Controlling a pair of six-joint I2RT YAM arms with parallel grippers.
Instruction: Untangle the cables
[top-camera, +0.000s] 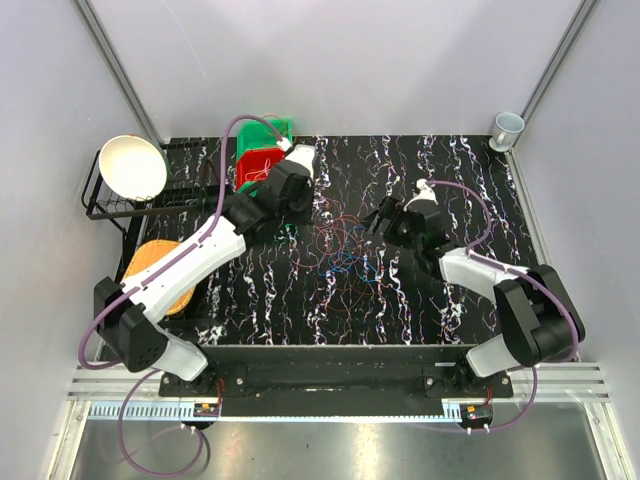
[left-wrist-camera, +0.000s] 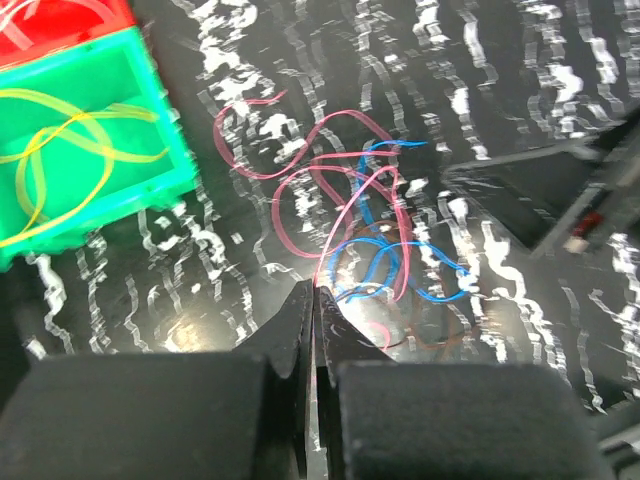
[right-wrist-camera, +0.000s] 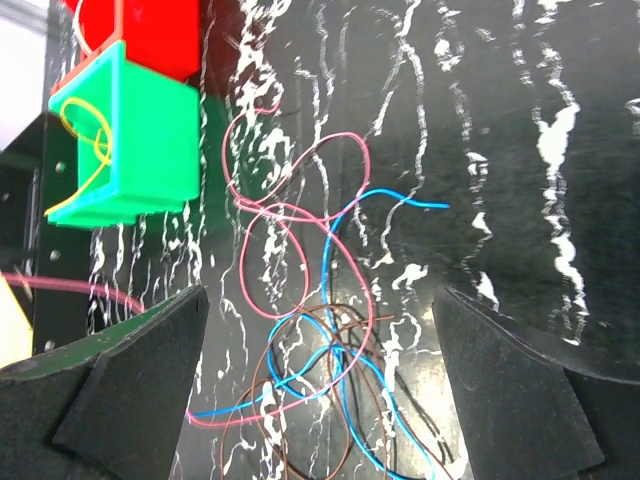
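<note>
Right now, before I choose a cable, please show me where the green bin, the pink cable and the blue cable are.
green bin (left-wrist-camera: 100, 218), left wrist view, on its side wall.
pink cable (right-wrist-camera: 366, 165), right wrist view, on its upper loop.
blue cable (right-wrist-camera: 410, 198), right wrist view, near its free end.

Obstruction at centre of table (top-camera: 480, 300): the cables (top-camera: 335, 255), a loose flat tangle. The left gripper (left-wrist-camera: 312, 290), jaws closed on a pink strand, and the right gripper (right-wrist-camera: 320, 300), jaws wide apart, stand at either side of it. Far-left approach blocked by the green bin (top-camera: 275, 128) and the red bin (top-camera: 255, 165), touching one another. The cup (top-camera: 507, 127) stands beyond the far right corner. Near strip and right far area: bare, passable.
</note>
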